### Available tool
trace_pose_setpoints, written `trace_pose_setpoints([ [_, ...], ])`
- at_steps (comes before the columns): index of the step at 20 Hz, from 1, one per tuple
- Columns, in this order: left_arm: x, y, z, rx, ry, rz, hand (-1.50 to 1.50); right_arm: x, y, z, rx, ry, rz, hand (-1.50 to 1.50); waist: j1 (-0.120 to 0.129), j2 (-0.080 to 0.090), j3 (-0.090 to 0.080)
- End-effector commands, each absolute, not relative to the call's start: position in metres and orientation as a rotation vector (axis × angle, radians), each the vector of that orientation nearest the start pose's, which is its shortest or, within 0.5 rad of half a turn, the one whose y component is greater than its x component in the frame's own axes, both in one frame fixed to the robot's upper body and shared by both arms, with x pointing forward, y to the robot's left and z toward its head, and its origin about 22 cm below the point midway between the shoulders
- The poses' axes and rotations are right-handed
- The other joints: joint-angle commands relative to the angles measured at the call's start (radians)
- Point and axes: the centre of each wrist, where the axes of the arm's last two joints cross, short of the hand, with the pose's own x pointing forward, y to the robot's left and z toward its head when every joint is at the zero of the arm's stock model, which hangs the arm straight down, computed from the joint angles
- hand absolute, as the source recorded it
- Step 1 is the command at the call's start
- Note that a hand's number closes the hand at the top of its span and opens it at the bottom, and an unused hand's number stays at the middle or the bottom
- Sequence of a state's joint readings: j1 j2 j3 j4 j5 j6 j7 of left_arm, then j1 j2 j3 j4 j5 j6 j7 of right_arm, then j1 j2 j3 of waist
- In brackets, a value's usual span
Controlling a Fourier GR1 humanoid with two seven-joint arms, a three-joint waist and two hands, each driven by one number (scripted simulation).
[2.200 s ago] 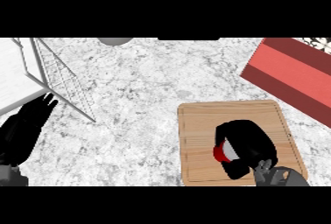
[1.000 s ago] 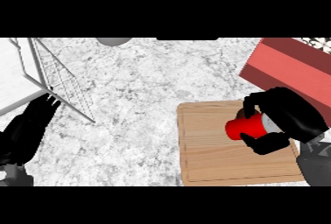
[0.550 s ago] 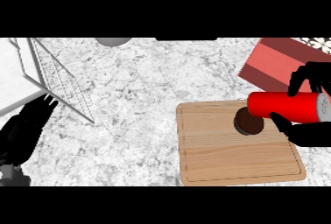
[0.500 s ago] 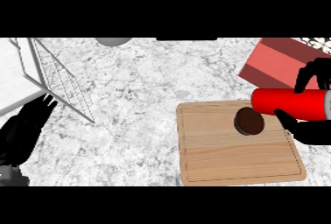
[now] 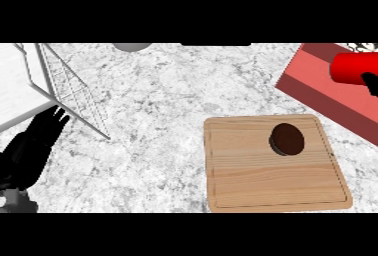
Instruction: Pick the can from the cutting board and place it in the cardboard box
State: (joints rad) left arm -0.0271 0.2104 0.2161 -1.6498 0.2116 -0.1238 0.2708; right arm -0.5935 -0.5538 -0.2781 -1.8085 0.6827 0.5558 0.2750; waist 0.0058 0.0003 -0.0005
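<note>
The can is held by the right hand over the box (near its rim). Early release risks a rim strike. The left hand rests open.

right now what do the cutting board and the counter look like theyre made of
The cutting board looks like pale wood with a matte finish: straight grain lines run across it and a groove follows its edge. The counter looks like polished stone, perhaps marble or granite, judging by its grey and white mottling.

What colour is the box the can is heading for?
Red: the box shows at the head view's upper right, with the can over it.
</note>
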Motion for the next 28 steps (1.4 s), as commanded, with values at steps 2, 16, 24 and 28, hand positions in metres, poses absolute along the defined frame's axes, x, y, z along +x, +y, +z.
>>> trace_pose_setpoints([
  [2,0.248,0.319,0.041,0.056,-1.454,0.047,0.0,0.315,-0.341,0.273,-1.187,-1.52,0.943,1.5,0.003,0.003,0.0],
  [16,0.261,0.313,0.042,0.031,-1.445,0.021,0.0,0.384,-0.388,0.218,-1.121,-1.559,0.94,1.5,0.01,0.006,0.001],
  [24,0.257,0.324,0.057,0.036,-1.456,0.041,0.0,0.387,-0.403,0.137,-0.987,-1.283,0.943,1.5,0.014,0.007,0.001],
  [28,0.249,0.317,0.068,0.037,-1.451,0.024,0.0,0.393,-0.412,0.125,-0.899,-1.259,0.969,-1.5,0.017,0.005,0.001],
])
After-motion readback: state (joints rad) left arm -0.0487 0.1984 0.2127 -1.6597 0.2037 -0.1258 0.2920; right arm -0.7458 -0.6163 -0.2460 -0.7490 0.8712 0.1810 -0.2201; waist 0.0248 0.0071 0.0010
